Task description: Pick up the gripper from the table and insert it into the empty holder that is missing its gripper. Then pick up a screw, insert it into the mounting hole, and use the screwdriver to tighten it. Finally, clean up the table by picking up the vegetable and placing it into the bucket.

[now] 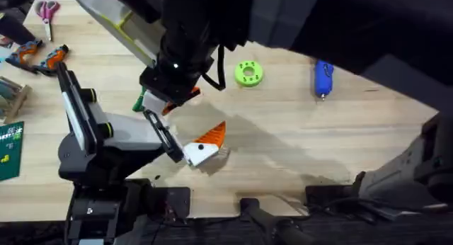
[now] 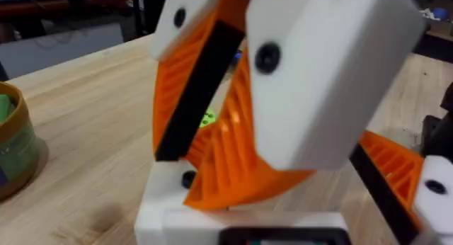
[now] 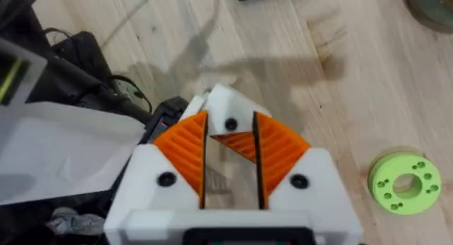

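The gripper [image 1: 214, 135] is a little orange wedge with ribbed sides. In the overhead view it sits right up against the white angular holder [image 1: 198, 154], at the claw end of the black-and-white arm [image 1: 85, 124] that lies across the left of the table [image 1: 297, 146]. From the right wrist you can see a dark screw hole in the white block, with orange just beside it.

The right claw [image 3: 230, 135] is right on top of that spot, but I honestly cannot tell whether it's clamped on anything or just parked there. Same story for the left claw [image 2: 297, 195]: it's so close to the white and orange parts that I cannot tell its state.

Further out, the vegetable [image 1: 138, 100] (slim, dark green) lies just left of the big dark arm hanging over the middle. The lime-green ring [image 1: 248, 73] is to the right of that, and the blue screwdriver [image 1: 323, 78] is farther right, well apart from everything. The mustard bucket [image 2: 14, 146] with its green band shows at the edge of the left wrist view.

The surface is pale wood planks. Pink-handled scissors [image 1: 47, 10] and some orange-and-black hand tools [image 1: 39, 57] sit at the far left corner.
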